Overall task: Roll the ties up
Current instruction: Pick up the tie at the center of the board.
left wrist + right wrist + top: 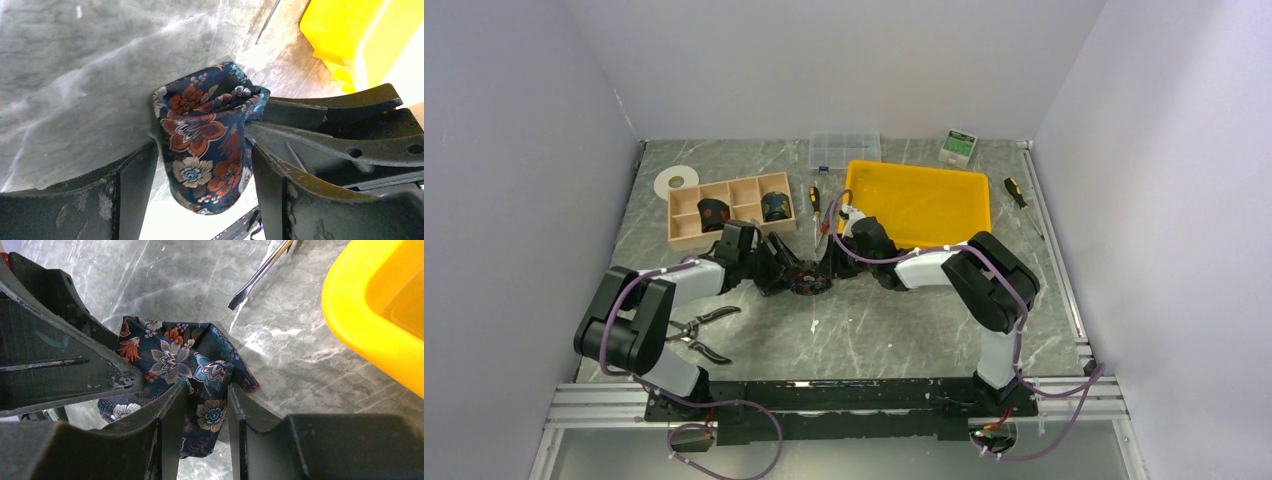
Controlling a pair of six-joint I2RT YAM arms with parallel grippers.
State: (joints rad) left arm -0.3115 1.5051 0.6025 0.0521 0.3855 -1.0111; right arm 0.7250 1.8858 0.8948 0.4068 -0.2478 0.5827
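Observation:
A tie (pixel 807 281), dark navy with a floral print and rolled into a coil, lies mid-table between both grippers. My left gripper (pixel 782 275) is open. Its fingers (pixel 135 190) flank the coil (pixel 205 145) with thin gaps on both sides. My right gripper (pixel 836 268) reaches in from the right and is shut on a fold of the tie (pixel 175 360), which fills the space between its fingers (pixel 172 430). Two more rolled ties (pixel 714 213) (pixel 774 207) stand in compartments of a wooden box (pixel 686 232) at the back left.
A yellow tray (pixel 914 168) sits behind the right arm, close to the coil. A screwdriver (pixel 815 197) lies between box and tray, its tip (pixel 255 280) near the tie. Black-handled pliers (pixel 704 330) lie at the front left. A clear organiser (pixel 844 148) and a tape roll (pixel 676 180) are further back.

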